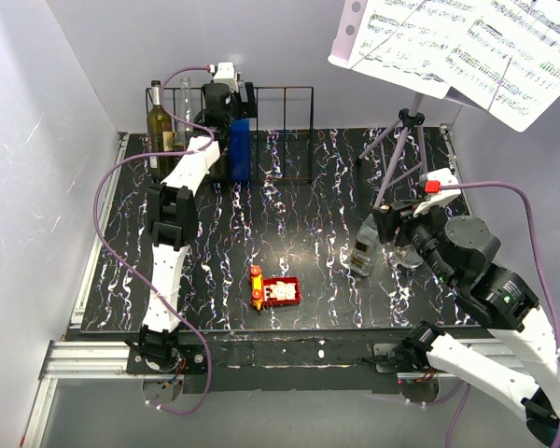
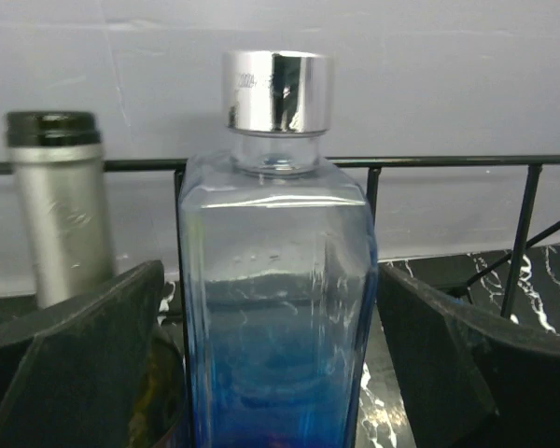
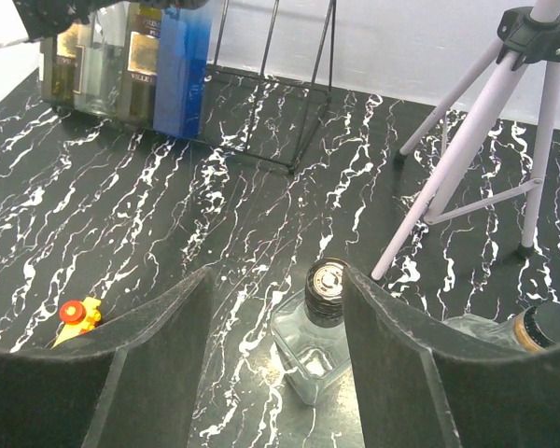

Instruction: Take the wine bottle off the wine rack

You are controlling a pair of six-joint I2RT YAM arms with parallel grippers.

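Lined up on the blue square bottle [image 2: 278, 233], no squeeze yet

My left gripper [image 2: 271, 280] sits spread around it in the wine rack [image 2: 448, 161], back-left, so closing should pinch its flat sides. The right gripper [image 3: 278, 280] hangs spread over a clear bottle [image 3: 317, 327], out of the way.

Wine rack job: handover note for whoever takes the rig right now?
Left gripper: fingers either side of the blue bottle, in the wine rack; contact unclear.
Right gripper: open above a clear bottle standing on the table near the music stand.
Done: blue bottle reached.
To do: grip, lift it out of the rack.
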